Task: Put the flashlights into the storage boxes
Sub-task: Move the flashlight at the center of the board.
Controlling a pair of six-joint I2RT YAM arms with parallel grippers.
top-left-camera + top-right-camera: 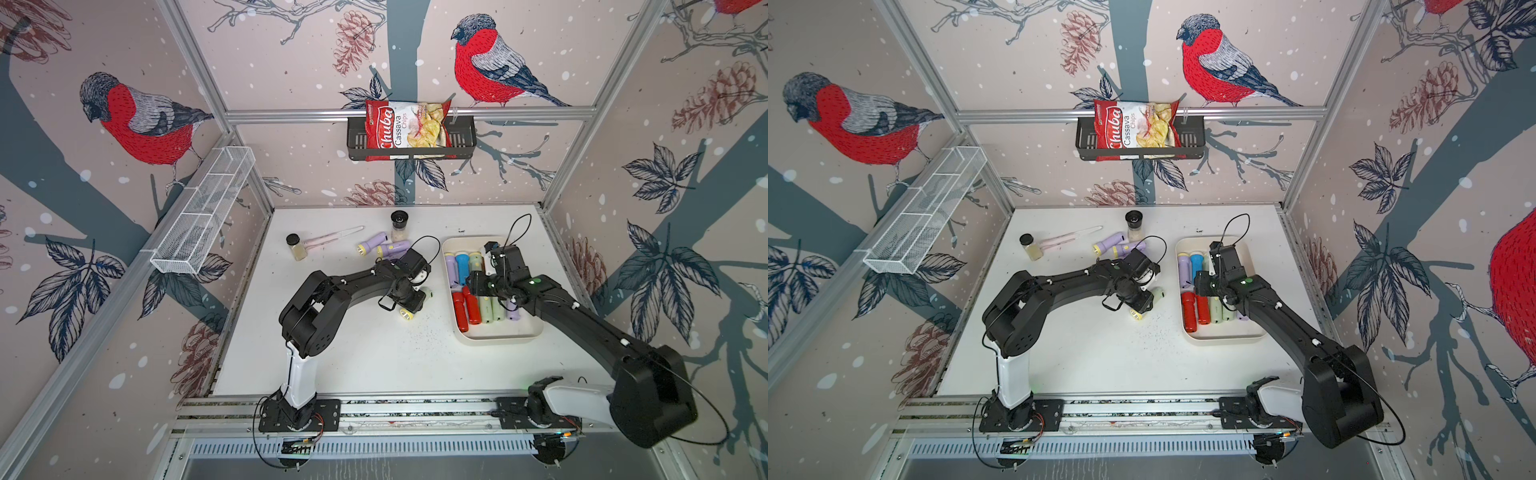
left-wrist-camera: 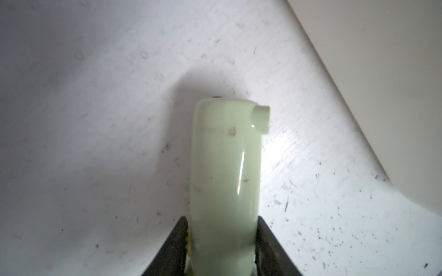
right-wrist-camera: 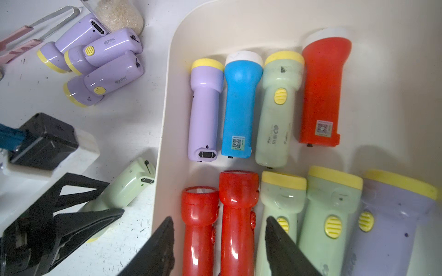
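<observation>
Pale green plastic with a yellow head, the stubby flashlight shows just right of centre in both top views, at the white tabletop and just beside the cream-white shallow plastic tray, outside its rim. Whether it rests on the tabletop or hangs just off it cannot be told. The left gripper is clamped on it, a black finger pressed to each side of its body. Nine flashlights, lilac, blue, green and red, lie in two rows inside the tray. The right gripper hangs over the red ones, fingers spread, gripping nothing. Three lilac flashlights huddle above centre, near a clear jar with a black lid.
</observation>
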